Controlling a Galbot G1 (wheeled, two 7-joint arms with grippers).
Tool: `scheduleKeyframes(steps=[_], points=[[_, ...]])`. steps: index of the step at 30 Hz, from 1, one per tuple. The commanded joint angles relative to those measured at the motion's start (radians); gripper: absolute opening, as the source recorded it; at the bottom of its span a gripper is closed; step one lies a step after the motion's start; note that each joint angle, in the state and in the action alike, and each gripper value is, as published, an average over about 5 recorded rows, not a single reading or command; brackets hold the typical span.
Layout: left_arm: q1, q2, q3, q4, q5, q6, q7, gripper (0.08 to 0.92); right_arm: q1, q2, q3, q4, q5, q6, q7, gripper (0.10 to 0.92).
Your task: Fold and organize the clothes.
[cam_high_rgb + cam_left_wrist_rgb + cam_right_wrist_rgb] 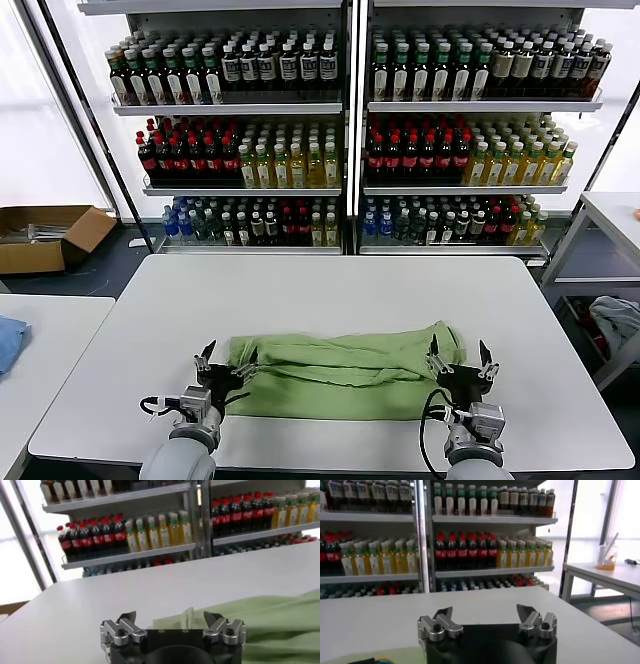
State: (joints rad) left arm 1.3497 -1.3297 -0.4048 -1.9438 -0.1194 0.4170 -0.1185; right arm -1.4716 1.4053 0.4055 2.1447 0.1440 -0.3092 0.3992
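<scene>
The clothes are one light green shirt, lying as a long folded band across the near half of the white table. My left gripper stands open at the band's left end, its fingers straddling the cloth edge without holding it. In the left wrist view, that gripper is spread wide, with the green shirt just beyond it. My right gripper is open at the band's right end. In the right wrist view, the right gripper has only bare table between its fingers.
Tall shelves of bottles stand behind the table. A cardboard box sits on the floor at far left. A blue cloth lies on the left side table. A grey-blue bundle sits under the right side table.
</scene>
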Motion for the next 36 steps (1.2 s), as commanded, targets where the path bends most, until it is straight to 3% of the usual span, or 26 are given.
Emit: scheduleKeyframes(steps=[1,15,18,36], points=[[-0.003,-0.016,-0.017,0.027,-0.096,0.03,-0.031,0.823,-0.006,-0.005,-0.005,0.036,0.007,0.01,-0.003,0.822],[0.002,-0.025,-0.016,0.054,-0.13,0.036,-0.024,0.823,-0.016,-0.004,-0.014,0.03,0.005,0.015,-0.003,0.823],[0.007,-0.026,-0.015,0.055,-0.137,0.035,-0.02,0.787,-0.016,-0.004,-0.013,0.03,0.005,0.016,-0.002,0.823],[0.007,-0.027,-0.025,0.086,-0.164,0.028,0.002,0.273,-0.011,-0.007,-0.009,0.027,0.003,0.018,-0.002,0.823]])
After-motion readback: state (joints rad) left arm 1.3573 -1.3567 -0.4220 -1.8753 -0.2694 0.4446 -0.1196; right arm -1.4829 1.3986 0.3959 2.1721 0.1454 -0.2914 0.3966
